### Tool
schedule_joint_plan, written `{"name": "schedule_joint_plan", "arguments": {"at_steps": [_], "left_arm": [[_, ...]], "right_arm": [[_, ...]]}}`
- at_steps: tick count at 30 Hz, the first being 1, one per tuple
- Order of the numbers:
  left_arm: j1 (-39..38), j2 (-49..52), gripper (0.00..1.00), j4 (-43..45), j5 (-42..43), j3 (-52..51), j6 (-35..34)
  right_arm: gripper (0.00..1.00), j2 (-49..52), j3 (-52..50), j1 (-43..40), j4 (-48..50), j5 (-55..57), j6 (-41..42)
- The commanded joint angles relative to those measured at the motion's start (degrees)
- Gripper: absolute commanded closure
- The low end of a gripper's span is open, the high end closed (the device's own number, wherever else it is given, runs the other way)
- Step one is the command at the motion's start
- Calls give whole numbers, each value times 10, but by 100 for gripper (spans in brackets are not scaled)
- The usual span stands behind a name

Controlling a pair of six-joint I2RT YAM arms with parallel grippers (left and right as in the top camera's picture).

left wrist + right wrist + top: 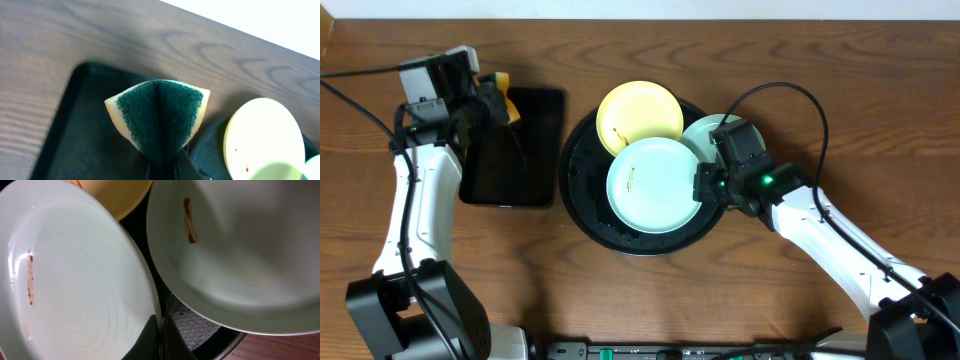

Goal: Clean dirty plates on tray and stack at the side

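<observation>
- The right fingers [144, 341] are pinched tight on the rim of one green plate [75, 280]. I think they hold the edge so the dirty middle is free for wiping.
- Its brown smear [30, 277] is far left of those fingers.
- The other green plate [235, 255] sits just up and right of them. The yellow plate [120, 200] is farther up. All three are on the round tray [225, 337].
- The left fingers [189, 169] squeeze a folded sponge [160, 112], rough green side out, about to let it go over the small black tray.
- The small black tray [75, 130] lies under them on the desk [100, 40].
- I see no words or labels.
</observation>
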Motion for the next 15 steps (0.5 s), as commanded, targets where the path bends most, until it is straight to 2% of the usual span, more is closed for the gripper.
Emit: {"name": "schedule_joint_plan", "arguments": {"at_steps": [1, 15], "left_arm": [[-4, 14, 92, -12, -70, 12, 27], [-13, 181, 92, 13, -81, 4, 33]], "right_arm": [[99, -6, 11, -1, 0, -6, 7], [99, -6, 11, -1, 4, 9, 7]]}}
